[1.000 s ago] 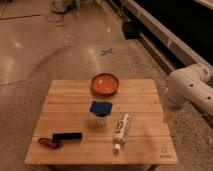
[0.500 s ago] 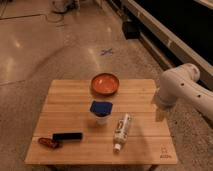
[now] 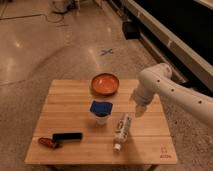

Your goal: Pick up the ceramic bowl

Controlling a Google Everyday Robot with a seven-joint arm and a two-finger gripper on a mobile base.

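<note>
The ceramic bowl (image 3: 105, 83) is round, shallow and orange-red with a darker rim. It sits at the far middle of the wooden table (image 3: 70, 107). My white arm reaches in from the right over the table's right side. The gripper (image 3: 138, 111) hangs at its end, to the right of the bowl and nearer the front, apart from it, above the table near the lying bottle.
A small white cup with a blue top (image 3: 101, 112) stands just in front of the bowl. A white bottle (image 3: 121, 131) lies right of the cup. A black bar (image 3: 67, 136) and a red-brown object (image 3: 48, 143) lie at the front left. Shiny floor surrounds the table.
My arm has swung in from the right edge of the view to over the table's right side, closer to the bowl. The objects on the table have not moved.
</note>
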